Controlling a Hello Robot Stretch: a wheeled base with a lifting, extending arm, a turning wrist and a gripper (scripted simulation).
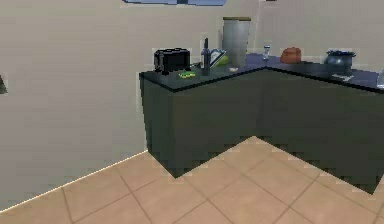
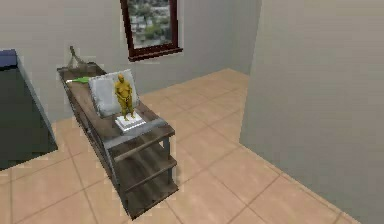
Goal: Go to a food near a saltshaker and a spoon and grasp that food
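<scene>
A dark L-shaped kitchen counter (image 1: 250,85) fills the corner in the forward view. On its top stand a black toaster (image 1: 172,59), a dark bottle (image 1: 206,56), a tall pale canister (image 1: 237,44) and a reddish-brown rounded thing (image 1: 291,55) that may be food. A dark pot (image 1: 340,59) sits toward the forward view's right. A small green thing (image 1: 187,74) lies beside the toaster. I cannot make out a saltshaker or a spoon among these small shapes.
Tan tiled floor (image 1: 230,185) lies free before the counter. In the arm side view a long wooden shelf table (image 2: 120,135) carries a gold statuette (image 2: 123,98) on a white base and a green item (image 2: 84,78). A window (image 2: 153,25) is behind, and a wall (image 2: 320,90) stands at the view's right.
</scene>
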